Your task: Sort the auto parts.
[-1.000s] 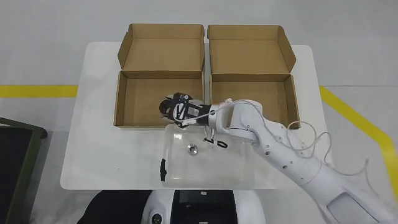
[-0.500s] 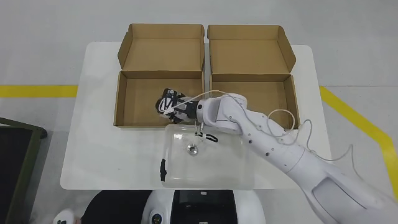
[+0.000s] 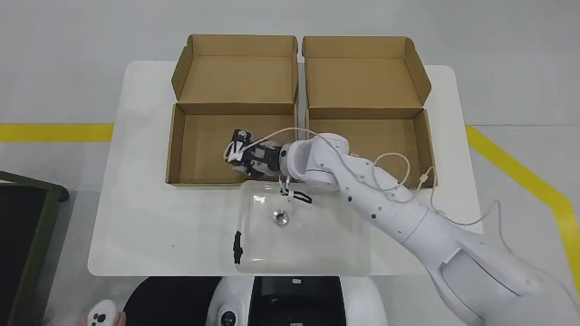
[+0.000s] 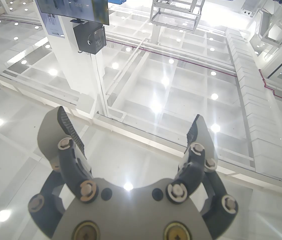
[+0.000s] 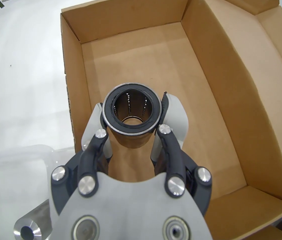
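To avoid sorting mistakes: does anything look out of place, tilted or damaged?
Nothing stands out. The right tool grips the bearing squarely over the left box; the right box sits straight beside it; a metal part lies in the clear tray.

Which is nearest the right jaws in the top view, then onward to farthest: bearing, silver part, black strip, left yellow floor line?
1. Bearing: held in the right gripper jaws, over the left box.
2. Silver part, in the clear tray, and black strip, at the tray's left edge: the silver part is nearer.
3. Yellow floor line: off the table, far left.
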